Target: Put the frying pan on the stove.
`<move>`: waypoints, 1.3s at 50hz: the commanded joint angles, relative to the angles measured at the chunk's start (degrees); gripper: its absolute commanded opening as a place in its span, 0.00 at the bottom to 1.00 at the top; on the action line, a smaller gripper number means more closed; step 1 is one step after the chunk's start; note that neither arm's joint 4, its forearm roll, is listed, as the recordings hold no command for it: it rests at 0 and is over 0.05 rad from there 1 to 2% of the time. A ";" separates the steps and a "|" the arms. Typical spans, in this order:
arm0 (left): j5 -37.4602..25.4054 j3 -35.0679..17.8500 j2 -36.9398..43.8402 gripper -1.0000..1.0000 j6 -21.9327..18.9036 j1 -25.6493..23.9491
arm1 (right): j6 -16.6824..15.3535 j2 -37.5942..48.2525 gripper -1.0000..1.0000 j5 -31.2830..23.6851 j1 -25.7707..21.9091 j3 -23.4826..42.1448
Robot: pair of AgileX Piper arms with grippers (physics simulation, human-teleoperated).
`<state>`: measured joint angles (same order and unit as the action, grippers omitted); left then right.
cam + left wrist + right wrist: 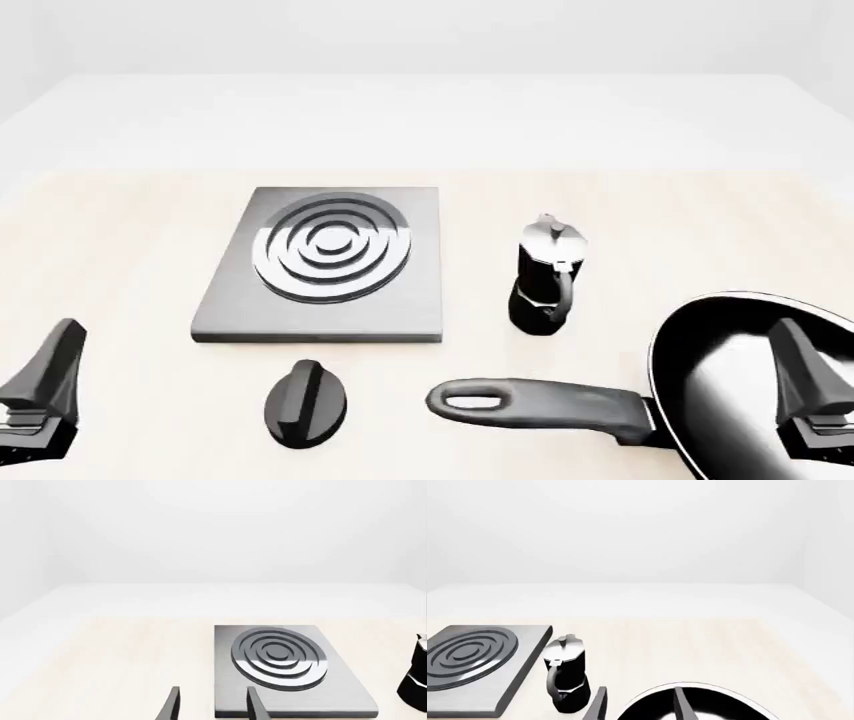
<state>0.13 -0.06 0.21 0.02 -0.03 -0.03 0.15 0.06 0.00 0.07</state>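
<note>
In the front view, the left gripper [40, 395] sits at the near left corner of the table [120, 230], low and well apart from every object; in its own wrist view its two fingers [172, 705] stand apart with nothing between them, so it is open and empty. To its right lies the stove [320, 305], a flat grey slab with silver and dark rings in the middle; nothing rests on it. Just in front of the stove, near its front edge, lies a small black oval knob [306, 402]. Further right stands the moka pot [543, 275], upright, between the stove and the pan. The frying pan [727, 385] lies at the near right, partly cut by the picture edge; its long handle [534, 405] points left toward the knob, with the loop hole at the end. The right gripper [811, 400] is above the pan's bowl; its fingers [682, 705] are spread and hold nothing; whether they touch the pan, I cannot tell.
</note>
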 commanded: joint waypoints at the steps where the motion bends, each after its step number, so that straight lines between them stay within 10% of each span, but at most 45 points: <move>1: 0.56 -0.11 0.78 1.00 0.04 -0.14 | -0.11 0.34 1.00 0.15 -0.01 0.16; 12: 0.70 -0.16 0.93 1.00 0.21 -0.94 | -0.08 0.33 1.00 0.10 -0.01 0.19; 13: -1.64 -1.66 -0.15 1.00 -9.97 25.16 | 0.03 0.27 1.00 0.05 0.00 0.17; 14: 0.02 -0.16 0.23 1.00 -0.03 2.24 | 0.03 0.28 1.00 0.05 0.00 0.17; 15: -0.26 -0.14 0.19 1.00 0.10 0.31 | 0.02 0.28 1.00 0.05 0.01 0.17; 34: 0.71 -3.61 7.65 1.00 -0.94 -5.16 | 0.02 0.28 1.00 0.05 0.00 0.17; 42: -5.12 -22.97 24.35 1.00 4.06 -17.23 | 0.02 0.28 1.00 0.05 0.01 0.17; 65: -32.12 -55.30 57.41 1.00 -6.03 -32.22 | 0.03 0.28 1.00 0.05 0.01 0.17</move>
<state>-21.97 -43.12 45.39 -2.90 -26.06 -0.03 0.49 0.10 0.00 0.30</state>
